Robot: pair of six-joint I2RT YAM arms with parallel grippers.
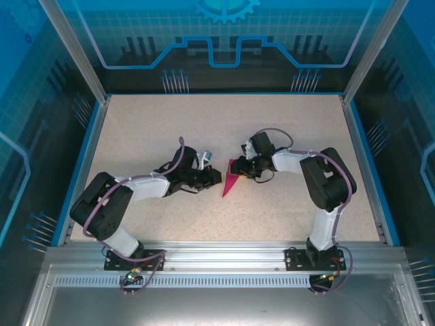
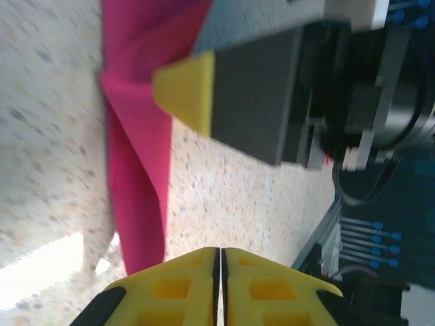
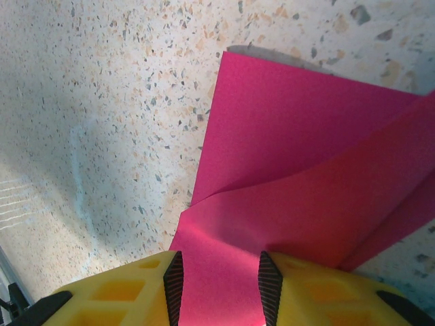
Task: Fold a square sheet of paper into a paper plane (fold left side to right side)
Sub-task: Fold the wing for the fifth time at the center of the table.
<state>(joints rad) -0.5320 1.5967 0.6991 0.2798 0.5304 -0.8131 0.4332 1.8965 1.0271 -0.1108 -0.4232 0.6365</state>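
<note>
The magenta-pink sheet of paper (image 1: 230, 180) lies folded into a narrow pointed shape at the table's middle, tip toward the near edge. My left gripper (image 1: 216, 176) is just left of it, low over the table. Its jaws (image 2: 219, 252) are shut with nothing between them, and the paper (image 2: 136, 197) runs past their left side. My right gripper (image 1: 243, 167) comes in from the right over the paper's wide end. Its jaws (image 3: 219, 261) stand apart, with a raised flap of the paper (image 3: 299, 149) lying between the fingers, unpinched. One right fingertip (image 2: 187, 92) hangs over the fold.
The speckled table (image 1: 170, 129) is bordered by a blue rail (image 1: 81, 170) on the left and right sides. An aluminium frame (image 1: 224, 251) with both arm bases runs along the near edge. The two grippers are close together at the paper.
</note>
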